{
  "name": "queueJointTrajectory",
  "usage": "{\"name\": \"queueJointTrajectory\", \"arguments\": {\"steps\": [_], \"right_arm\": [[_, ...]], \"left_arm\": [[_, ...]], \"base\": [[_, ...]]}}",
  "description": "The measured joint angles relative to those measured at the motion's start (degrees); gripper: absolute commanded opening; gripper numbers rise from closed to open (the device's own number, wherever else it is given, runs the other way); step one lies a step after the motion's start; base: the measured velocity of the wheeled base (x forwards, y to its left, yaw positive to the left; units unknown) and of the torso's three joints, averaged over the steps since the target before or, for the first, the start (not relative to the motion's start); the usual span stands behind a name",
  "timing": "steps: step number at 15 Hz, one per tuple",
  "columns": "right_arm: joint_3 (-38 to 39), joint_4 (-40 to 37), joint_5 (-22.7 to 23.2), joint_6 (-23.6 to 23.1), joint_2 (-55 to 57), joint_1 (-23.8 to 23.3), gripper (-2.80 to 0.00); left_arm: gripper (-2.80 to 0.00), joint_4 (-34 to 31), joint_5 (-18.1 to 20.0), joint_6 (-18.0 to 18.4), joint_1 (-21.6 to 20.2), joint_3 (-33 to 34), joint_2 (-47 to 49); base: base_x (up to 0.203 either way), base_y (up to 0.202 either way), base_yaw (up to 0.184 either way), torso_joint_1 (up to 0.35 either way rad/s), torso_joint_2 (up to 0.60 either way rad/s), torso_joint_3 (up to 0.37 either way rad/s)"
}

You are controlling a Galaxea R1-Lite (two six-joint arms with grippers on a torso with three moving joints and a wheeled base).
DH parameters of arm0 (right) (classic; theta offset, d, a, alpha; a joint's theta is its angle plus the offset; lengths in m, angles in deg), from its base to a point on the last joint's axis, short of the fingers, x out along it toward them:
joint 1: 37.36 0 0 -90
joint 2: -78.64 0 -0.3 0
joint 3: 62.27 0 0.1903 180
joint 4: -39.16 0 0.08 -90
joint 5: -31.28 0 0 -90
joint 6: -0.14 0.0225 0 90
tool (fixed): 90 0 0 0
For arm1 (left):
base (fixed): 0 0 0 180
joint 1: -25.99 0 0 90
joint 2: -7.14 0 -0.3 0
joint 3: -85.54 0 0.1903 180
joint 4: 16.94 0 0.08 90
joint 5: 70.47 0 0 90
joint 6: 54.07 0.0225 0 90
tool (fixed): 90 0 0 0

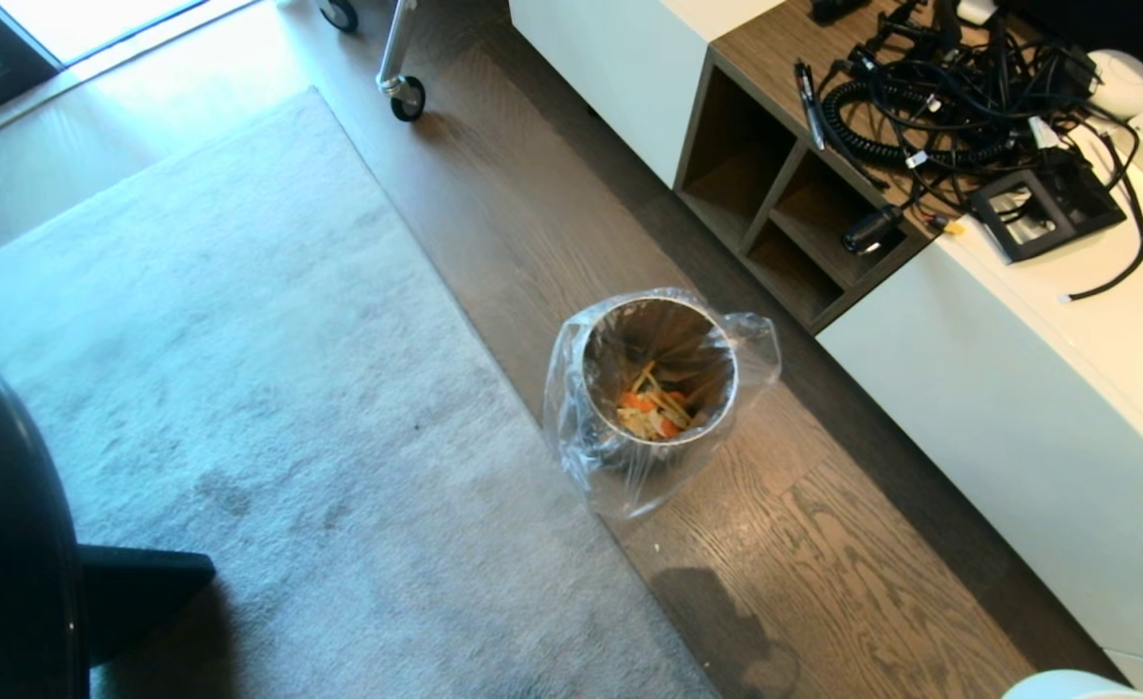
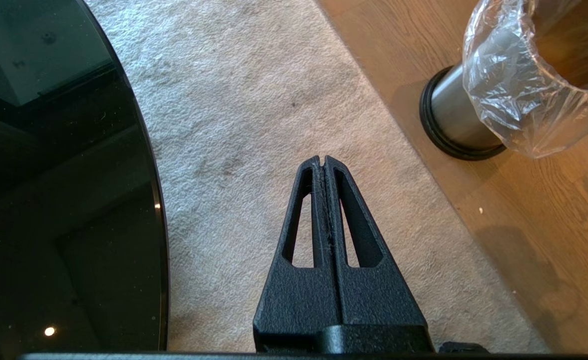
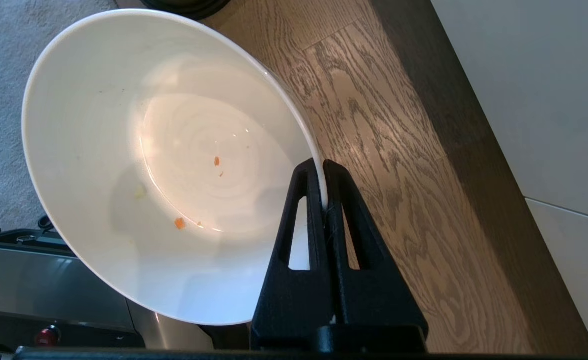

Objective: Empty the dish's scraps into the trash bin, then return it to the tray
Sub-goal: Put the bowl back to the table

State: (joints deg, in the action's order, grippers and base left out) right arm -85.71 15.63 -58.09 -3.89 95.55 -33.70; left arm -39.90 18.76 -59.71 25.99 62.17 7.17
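Left wrist view first: the left gripper [image 2: 324,161] hangs over the grey rug [image 2: 254,100] with its two black fingers pressed flat together and nothing between them. To one side of it lies the curved edge of a dark glass tabletop [image 2: 64,200]; to the other side, well apart and out on the wood floor [image 2: 548,225], stands the trash bin [image 2: 453,120], its steel wall rising from a dark round base with the clear bag liner [image 2: 513,90] folded down over the rim. Head view shows neither arm; the trash bin [image 1: 663,383] stands on the floor between the rug and the white counter [image 1: 1018,388], and the scraps [image 1: 654,408], orange chunks and pale yellow sticks, lie at its bottom. A tangle of black cables [image 1: 950,87] sits on the counter top. Right wrist view shows the right gripper [image 3: 322,167] clamped narrowly on the rim of the dish [image 3: 139,160], one finger inside the wall and one outside. The dish is tilted on edge in front of the gripper, above the wood floor [image 3: 398,175], with its hollow facing the camera. Only a few tiny orange crumbs [image 3: 180,223] cling to its glossy inside. Beyond the dish, on the side away from the white cabinet front [image 3: 538,90], part of the robot's own metal base [image 3: 49,285] shows. The tray appears in none of the views.
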Motion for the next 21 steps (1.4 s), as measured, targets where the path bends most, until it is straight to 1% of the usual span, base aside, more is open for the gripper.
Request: {"name": "queueJointTrajectory", "arguments": {"steps": [8,11,13,15,17,21], "right_arm": [[0.1,0.0,0.0,0.3,-1.4,-0.2,-2.80],[0.1,0.0,0.0,0.3,-2.5,-4.1,-2.80],[0.1,0.0,0.0,0.6,-5.2,-4.6,-2.80],[0.1,0.0,0.0,0.8,-10.3,-4.2,-2.80],[0.1,0.1,0.0,2.4,-14.1,-3.8,-2.80],[0.1,0.1,-0.1,2.9,-16.5,-3.7,-2.80]], "left_arm": [[-2.80,0.0,0.0,0.0,0.0,0.0,0.0],[-2.80,0.0,0.0,0.0,0.0,0.0,0.0],[-2.80,0.0,0.0,0.0,0.0,0.0,0.0],[-2.80,0.0,0.0,0.0,0.0,0.0,0.0],[-2.80,0.0,0.0,0.0,0.0,0.0,0.0],[-2.80,0.0,0.0,0.0,0.0,0.0,0.0]], "base": [[0.000,0.000,0.000,0.000,0.00,0.000],[0.000,0.000,0.000,0.000,0.00,0.000],[0.000,0.000,0.000,0.000,0.00,0.000],[0.000,0.000,0.000,0.000,0.00,0.000],[0.000,0.000,0.000,0.000,0.00,0.000],[0.000,0.000,0.000,0.000,0.00,0.000]]}}
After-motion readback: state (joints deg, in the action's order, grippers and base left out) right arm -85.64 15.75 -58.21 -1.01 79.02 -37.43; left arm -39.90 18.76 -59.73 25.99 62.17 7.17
